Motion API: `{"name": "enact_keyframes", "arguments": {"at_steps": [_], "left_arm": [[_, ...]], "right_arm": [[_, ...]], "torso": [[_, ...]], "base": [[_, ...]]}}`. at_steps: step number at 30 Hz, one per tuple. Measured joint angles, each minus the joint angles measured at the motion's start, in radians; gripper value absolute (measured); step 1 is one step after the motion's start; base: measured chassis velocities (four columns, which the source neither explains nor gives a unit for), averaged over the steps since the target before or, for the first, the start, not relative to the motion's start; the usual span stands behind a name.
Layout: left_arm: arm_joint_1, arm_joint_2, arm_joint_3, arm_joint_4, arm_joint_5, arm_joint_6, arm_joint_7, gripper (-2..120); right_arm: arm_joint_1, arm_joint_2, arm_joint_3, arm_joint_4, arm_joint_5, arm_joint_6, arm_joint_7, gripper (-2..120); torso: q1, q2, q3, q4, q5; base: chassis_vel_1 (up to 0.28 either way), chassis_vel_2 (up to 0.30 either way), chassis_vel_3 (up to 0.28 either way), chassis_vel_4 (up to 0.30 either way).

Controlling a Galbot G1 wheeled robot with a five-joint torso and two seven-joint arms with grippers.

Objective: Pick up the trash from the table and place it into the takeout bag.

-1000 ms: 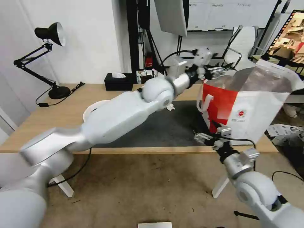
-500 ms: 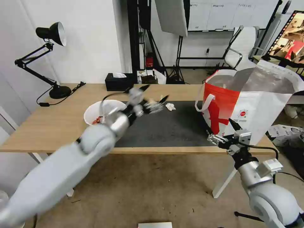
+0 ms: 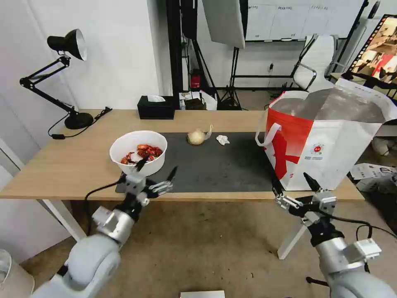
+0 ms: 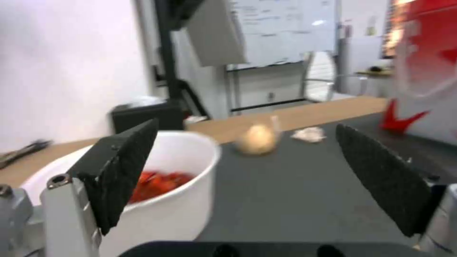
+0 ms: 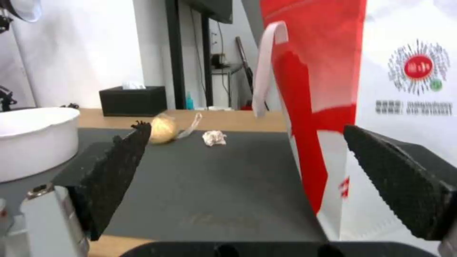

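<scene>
White bowl of red shells nearest left gripper, fingers spread, empty. Advice: grip rim, keep level. Right gripper spread, idle beside takeout bag.

The takeout bag stands at the right end of the counter, near its front edge. Its white side panel carries a small round red logo ringed with fine dotted marks, with a small green dot at its lower right. The characters inside the red disc are too small to read. Below the logo run 2 lines of small dark print, also illegible. In the head view the same logo shows only as a red dot. A whiteboard on the back wall bears faint writing that cannot be made out.
</scene>
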Motion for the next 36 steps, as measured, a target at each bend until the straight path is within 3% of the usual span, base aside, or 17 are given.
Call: {"name": "enact_keyframes", "arguments": {"at_steps": [5,9,36], "left_arm": [[0.068,-0.071,-0.026,-0.004,0.037,-0.003,-0.019,100],[0.074,-0.086,-0.027,0.003,0.055,-0.004,-0.023,100],[0.086,-0.101,-0.008,-0.016,-0.002,0.058,-0.047,100]], "right_arm": [[-0.012,0.029,-0.016,-0.02,-0.035,0.02,-0.006,100],[-0.014,0.03,-0.023,-0.022,-0.045,0.019,-0.004,100],[-0.001,0.01,-0.052,-0.037,-0.061,0.005,0.002,100]], "torso": [[0.0,0.0,0.0,0.0002,0.0],[0.0,0.0,0.0,0.0002,-0.0001],[0.0,0.0,0.0,0.0002,0.0]], "base": [[0.0,0.0,0.0,0.0],[0.0,0.0,0.0,0.0],[0.0,0.0,0.0,0.0]]}}
